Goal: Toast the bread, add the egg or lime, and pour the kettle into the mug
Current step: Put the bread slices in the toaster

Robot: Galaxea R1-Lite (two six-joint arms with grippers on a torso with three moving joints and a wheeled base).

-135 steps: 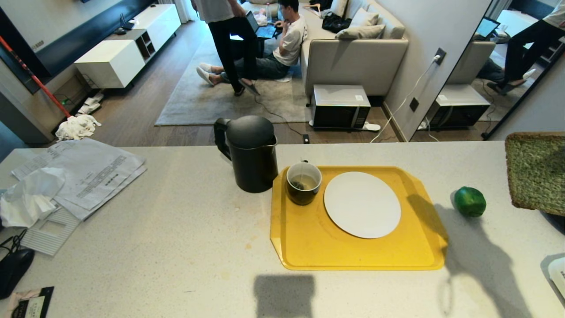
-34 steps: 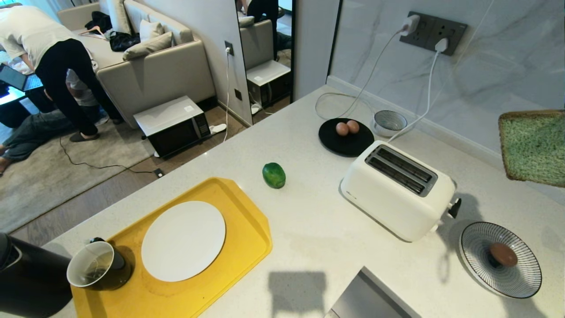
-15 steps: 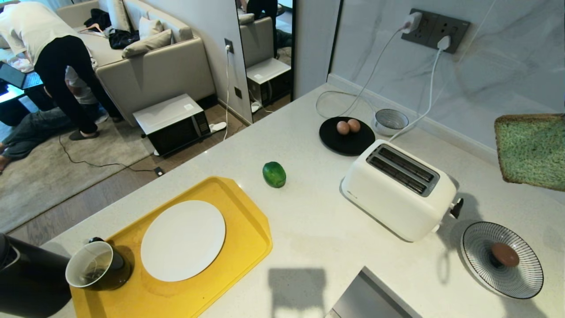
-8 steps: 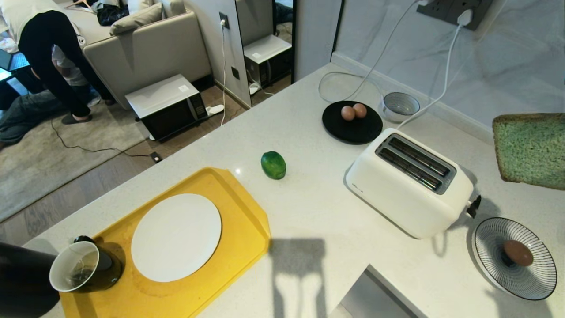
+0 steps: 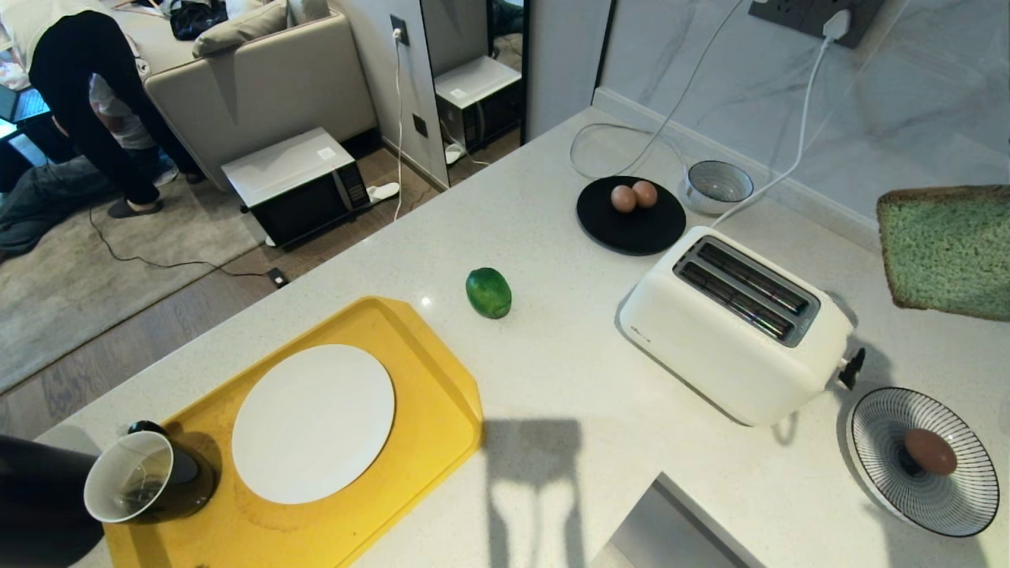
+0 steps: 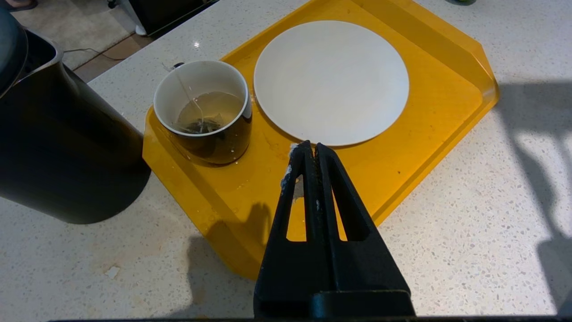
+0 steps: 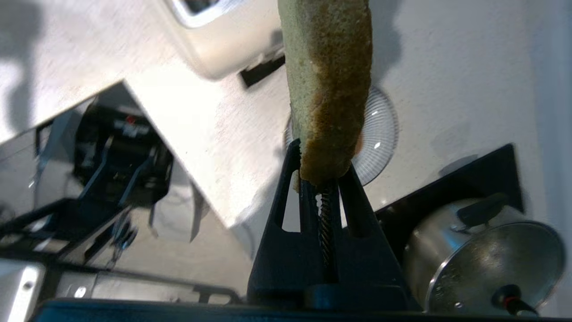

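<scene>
The bread point(image 5: 947, 248) is held aloft, pinched by one edge in the closed right gripper point(image 7: 322, 181), above and right of the toaster point(image 5: 738, 323). Misaligned with a slot, it could be caught on the rim or pulled loose.

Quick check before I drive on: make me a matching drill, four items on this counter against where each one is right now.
Things:
1. bread
2. lime
3. mug
4. two eggs

Places:
A. on the black plate behind the toaster
B. on the yellow tray, beside the white plate
C. gripped in the right pincer, up off the counter
D. loose on the bare counter between tray and toaster

Pairs: 1-C, 2-D, 3-B, 4-A
</scene>
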